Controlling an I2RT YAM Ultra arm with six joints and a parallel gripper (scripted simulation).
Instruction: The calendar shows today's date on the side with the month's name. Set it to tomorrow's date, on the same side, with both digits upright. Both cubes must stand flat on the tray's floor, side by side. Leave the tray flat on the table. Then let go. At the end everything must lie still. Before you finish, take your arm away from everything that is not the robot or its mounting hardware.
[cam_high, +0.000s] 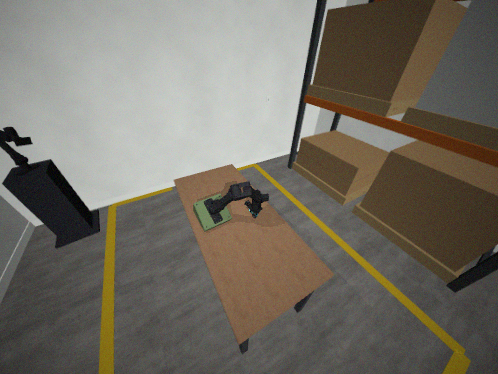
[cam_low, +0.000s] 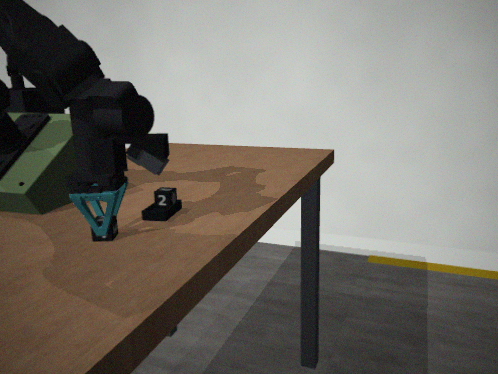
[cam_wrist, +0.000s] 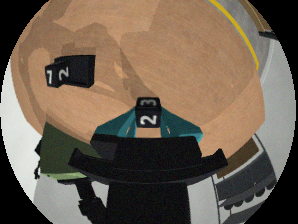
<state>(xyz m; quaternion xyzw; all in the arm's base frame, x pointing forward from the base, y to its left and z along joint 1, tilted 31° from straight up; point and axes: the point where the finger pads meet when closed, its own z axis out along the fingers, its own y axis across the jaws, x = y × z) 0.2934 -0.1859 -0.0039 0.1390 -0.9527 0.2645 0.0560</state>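
1. Exterior view: from where I'm standing, the gripper (cam_high: 255, 213) (cam_low: 104, 231) (cam_wrist: 148, 109) points down at the table (cam_high: 265, 280) (cam_low: 170, 270) (cam_wrist: 200, 65), its teal fingers drawn in to about a third of their spread.
2. Between their tips they have hold of one black cube (cam_low: 112, 231) (cam_wrist: 148, 119), low down at the table top; whether its underside touches, I can't be sure.
3. That cube shows a white 2 and a white 3 to the wrist camera, both lying sideways in that view.
4. The calendar's tray (cam_low: 152, 215) (cam_wrist: 89, 72), black too, sits flat on the table, near the fingers but apart from them.
5. In it stands the other cube (cam_low: 164, 198) (cam_wrist: 64, 74), with an upright 2 facing the exterior camera. The wrist view gives me a 2 and what looks like a 7 over there.
6. So one cube is in the tray and one is out of it, in the fingers.
7. The arm (cam_high: 241, 191) (cam_low: 107, 112) bends over from its green base (cam_high: 224, 221) (cam_low: 55, 172) (cam_wrist: 65, 147).
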